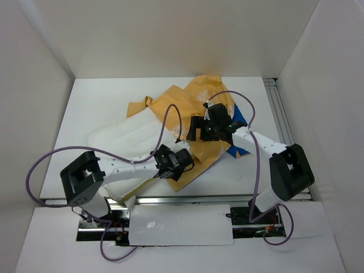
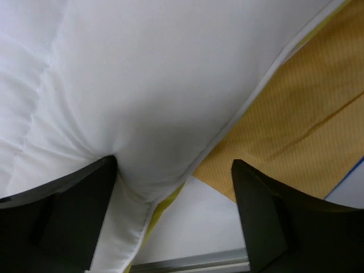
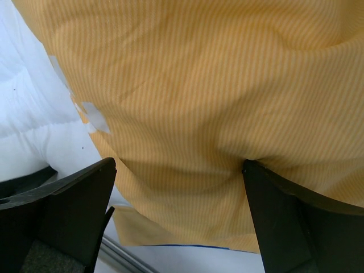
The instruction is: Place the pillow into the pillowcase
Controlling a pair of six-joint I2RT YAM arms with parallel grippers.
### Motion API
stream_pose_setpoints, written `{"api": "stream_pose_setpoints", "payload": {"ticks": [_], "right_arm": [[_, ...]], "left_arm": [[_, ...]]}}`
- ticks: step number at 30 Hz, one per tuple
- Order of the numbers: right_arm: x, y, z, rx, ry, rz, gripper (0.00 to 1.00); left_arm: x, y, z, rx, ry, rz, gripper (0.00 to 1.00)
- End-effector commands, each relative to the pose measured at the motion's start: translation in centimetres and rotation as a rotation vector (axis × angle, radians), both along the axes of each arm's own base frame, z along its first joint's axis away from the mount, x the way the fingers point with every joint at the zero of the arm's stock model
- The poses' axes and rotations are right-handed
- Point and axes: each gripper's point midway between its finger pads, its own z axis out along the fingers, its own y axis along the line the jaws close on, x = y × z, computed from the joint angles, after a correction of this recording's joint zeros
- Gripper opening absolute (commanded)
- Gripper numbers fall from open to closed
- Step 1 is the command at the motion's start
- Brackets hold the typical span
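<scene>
The jaws of the left gripper (image 2: 173,170) stand wide, and a bulging corner of the pillow (image 2: 142,85) pushes in between them. One finger (image 2: 74,216) presses into the white fabric, where it creases. The other finger (image 2: 273,227) stands apart from the pale-yellow trim, with bare tabletop and orange cloth showing in the gap. The jaws of the right gripper (image 3: 179,165) are also spread wide. The orange side of the pillowcase (image 3: 199,85) fills the space between them and puckers against one finger (image 3: 296,227). Whether any of that cloth is pinched cannot be told. In the top view the pillow (image 1: 122,139) lies aslant across the left half of the table (image 1: 102,102). Its lower end reaches the near edge beside the left arm's base, and its upper end lies on the edge of the pillowcase (image 1: 182,105) near the middle. The pillowcase lies crumpled from the middle of the tabletop toward the far right corner, orange side up, with a strip of its blue side (image 1: 242,119) showing along its right margin. The left gripper (image 1: 183,161) sits at the near edge of the orange cloth, and the right gripper (image 1: 203,129) sits over its centre.
</scene>
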Motion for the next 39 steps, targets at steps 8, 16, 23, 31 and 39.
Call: {"api": "stream_pose_setpoints", "payload": {"ticks": [8,16,23,31,39], "right_arm": [[2.9,-0.5,5.2,-0.047,-0.196,-0.015,1.0],[-3.2,-6.6,4.5,-0.173,-0.209,-0.164,0.98],[-5.5,-6.0,0.7,-0.193,-0.185,-0.146,0.92],[-2.7,-4.7,-1.9,-0.258,-0.247,-0.217,0.92],[0.5,-1.7,-2.1,-0.244,-0.337,-0.231,0.02]], "left_arm": [[3.9,0.9,-0.1,0.09,-0.056,0.173,0.0],[5.7,-1.1,4.5,-0.054,-0.106,0.199,0.0],[6.5,-2.6,7.6,-0.136,-0.149,0.158,0.0],[6.6,-2.4,8.8,-0.152,-0.173,0.157,0.0],[6.8,-2.1,9.3,-0.16,-0.162,0.138,0.0]]}}
